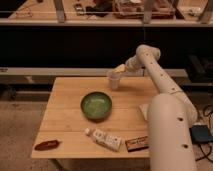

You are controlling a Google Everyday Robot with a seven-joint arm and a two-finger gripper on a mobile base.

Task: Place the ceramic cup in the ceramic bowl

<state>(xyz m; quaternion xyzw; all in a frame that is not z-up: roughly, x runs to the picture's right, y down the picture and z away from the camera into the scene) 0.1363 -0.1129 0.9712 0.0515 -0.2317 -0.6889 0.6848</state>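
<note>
The ceramic cup (114, 80), small and pale, is at the far edge of the wooden table (65, 115), right of the middle. My gripper (119, 69) is at the cup's upper right rim, reaching in from the right on the white arm (160, 80). Whether it grips the cup does not show. The ceramic bowl (96, 106), green with a dark rim, sits empty in the middle of the table, in front of and a little left of the cup.
A white tube-like bottle (103, 138) lies near the front edge, with a brown packet (136, 143) to its right. A reddish-brown item (46, 145) lies at the front left corner. A pale object (144, 111) shows beside the arm. Dark shelving stands behind the table.
</note>
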